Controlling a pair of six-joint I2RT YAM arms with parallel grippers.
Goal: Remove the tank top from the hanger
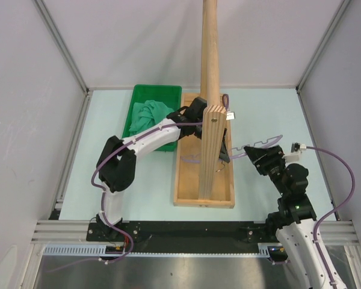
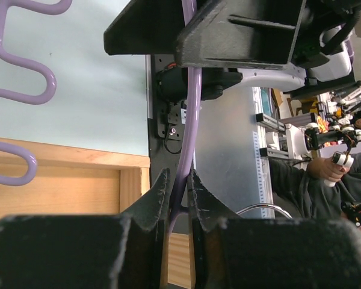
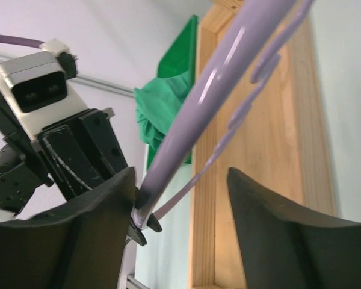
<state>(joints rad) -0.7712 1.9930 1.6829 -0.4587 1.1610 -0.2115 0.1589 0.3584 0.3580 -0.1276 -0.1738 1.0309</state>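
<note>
Closest to the lens is my right hand (image 3: 180,180). It is released, with its two dark pads standing apart and the lavender hanger (image 3: 213,90) running up between them. The bar leans on one pad only, so this hand grasps nothing. My left hand (image 2: 179,177) is clenched on a thin bar of the same hanger, close beside the wooden pole stand (image 1: 209,60). The teal tank top (image 1: 151,112) lies crumpled in the green tray (image 1: 158,89), off the hanger and well apart from both hands. I judge the removal itself done, so the remaining risks lie with the hanger.

The first risk is the off-centre bar. If my right hand shuts as it stands, one pad meets the plastic first and shoves it sideways. That could twist the hanger inside my left hand's narrow pinch, and the smooth, round bar could slide out.

The second is a tug between my two hands. With both clamped and moving differently, the slim hanger may flex or crack.

The third is timing. If my left hand lets go before my right hand grips firmly, the hanger drops into the wooden base tray (image 1: 186,180) or onto the bench (image 1: 271,114).

The wavy arm also sits near the pole, and a careless swing could snag it there.
</note>
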